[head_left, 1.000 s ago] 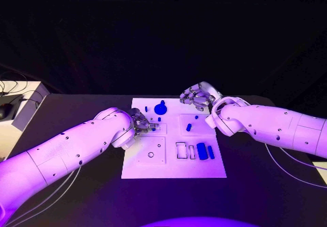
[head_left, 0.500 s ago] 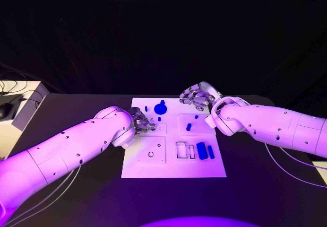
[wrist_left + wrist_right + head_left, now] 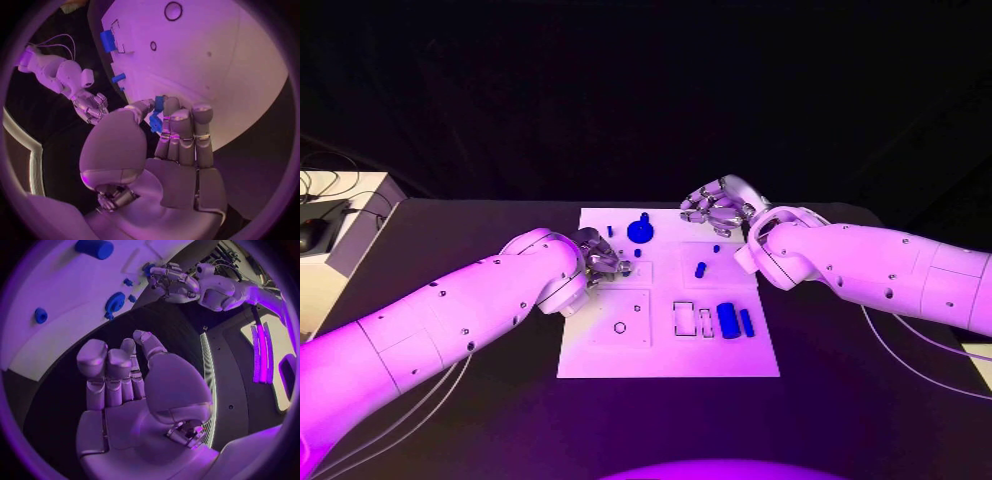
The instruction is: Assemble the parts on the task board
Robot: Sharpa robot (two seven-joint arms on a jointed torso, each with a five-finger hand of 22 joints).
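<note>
The silver left hand pinches a small blue plastic part above the flat white task board; the silver right hand hovers beyond the board's far edge, fingers loosely apart, empty.

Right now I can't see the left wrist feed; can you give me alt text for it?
The left robot hand pinches a small blue part between thumb and fingers, just above the white task board. Several more blue parts sit on the board, and the right robot hand hovers beyond its edge.

Small blue parts lie on the white task board, atop a black table.
</note>
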